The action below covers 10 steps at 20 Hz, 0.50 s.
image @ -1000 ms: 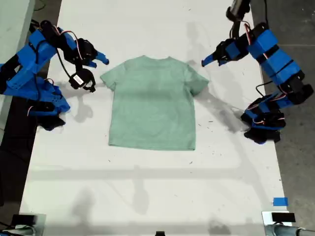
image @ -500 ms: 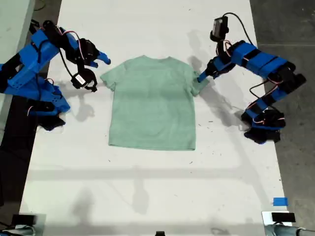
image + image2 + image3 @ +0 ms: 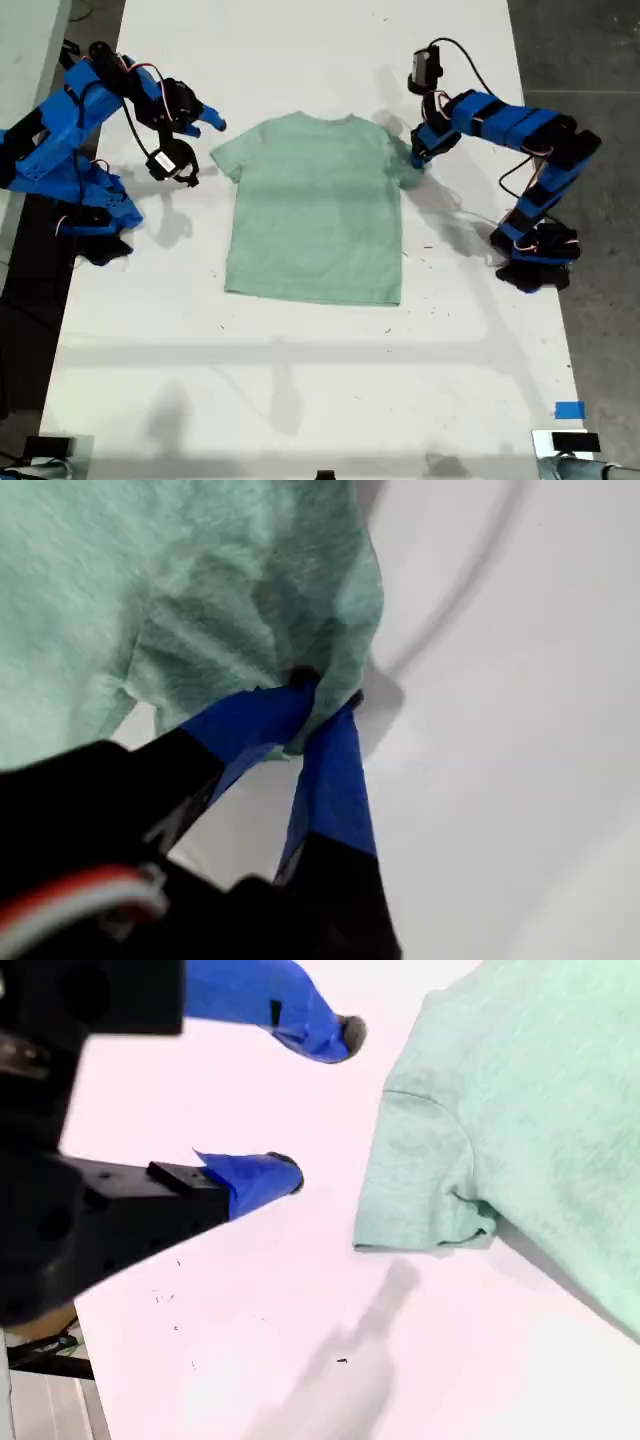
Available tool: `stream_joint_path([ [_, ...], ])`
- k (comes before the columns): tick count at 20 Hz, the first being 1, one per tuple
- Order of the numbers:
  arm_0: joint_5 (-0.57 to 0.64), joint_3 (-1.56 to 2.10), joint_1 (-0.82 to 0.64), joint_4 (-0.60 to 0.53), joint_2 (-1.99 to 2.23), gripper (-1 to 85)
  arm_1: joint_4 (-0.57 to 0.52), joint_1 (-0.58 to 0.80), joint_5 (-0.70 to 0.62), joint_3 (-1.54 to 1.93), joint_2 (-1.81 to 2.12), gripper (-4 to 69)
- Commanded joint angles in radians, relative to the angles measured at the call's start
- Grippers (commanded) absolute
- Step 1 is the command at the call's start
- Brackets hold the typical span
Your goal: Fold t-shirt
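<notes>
1 hand [image 3: 318,702] pinching t-shirt [image 3: 315,205] sleeve.

A white table [image 3: 300,400] carries a blue tape square [image 3: 569,410].

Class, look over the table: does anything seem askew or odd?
One thing: the t-shirt's sleeve at the exterior view's right is bunched up in my first gripper's jaws. The other sleeve lies flat.
</notes>
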Motion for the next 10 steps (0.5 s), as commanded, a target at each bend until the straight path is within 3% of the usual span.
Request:
stream_joint_path([
  [1,0.008,-0.011,0.008,-0.018,0.003,21.6,0.104,-0.006,0.018,-0.095,0.049,-1.5],
  [7,0.002,0.005,0.014,-0.034,0.000,21.6,0.413,-0.120,0.120,-0.428,0.235,-1.5],
  [10,-0.002,0.005,0.023,-0.044,-0.009,21.4,0.486,-0.232,0.215,-0.640,0.146,-1.5],
])
